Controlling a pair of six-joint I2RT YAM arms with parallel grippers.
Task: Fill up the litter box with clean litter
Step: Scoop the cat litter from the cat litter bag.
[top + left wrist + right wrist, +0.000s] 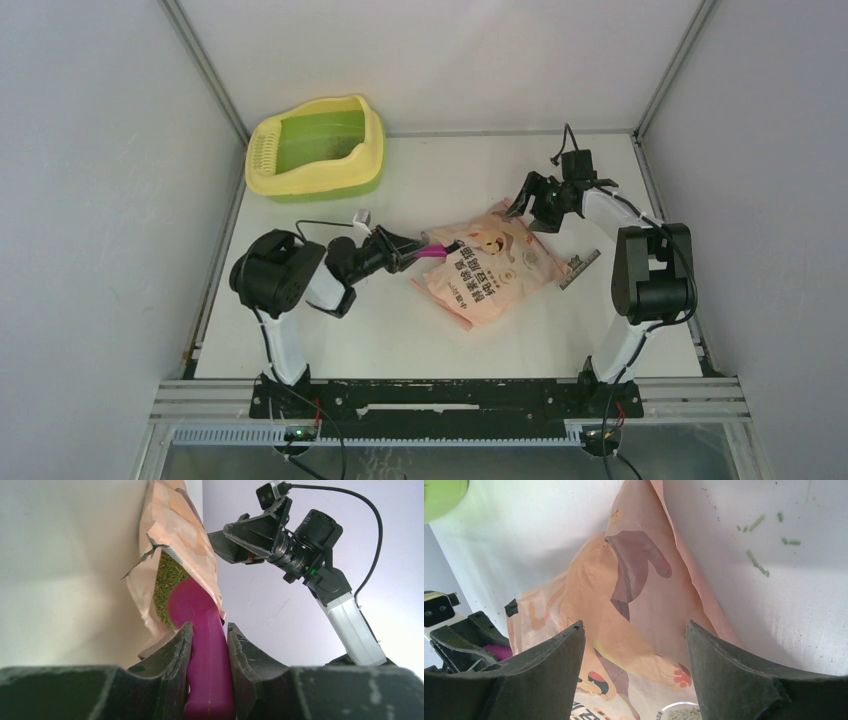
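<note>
The left arm stretches low to the right. The left gripper point(206, 627) is clamped on the smooth magenta scoop point(197, 605), whose rounded head sits in the crinkled bag's point(490, 265) torn mouth, against grainy greenish clean litter point(165, 582). The right gripper point(634, 630) hovers over the bag, fingers wide apart. The yellow-rimmed plastic litter box point(262, 160) stands far left.

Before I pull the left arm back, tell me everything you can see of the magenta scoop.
The magenta scoop looks like smooth, opaque plastic. Its thick handle is clamped between the left gripper's fingers; its rounded head pokes into the torn mouth of the pink-orange bag, against green litter inside. From above only a short magenta strip shows between gripper and bag.
</note>
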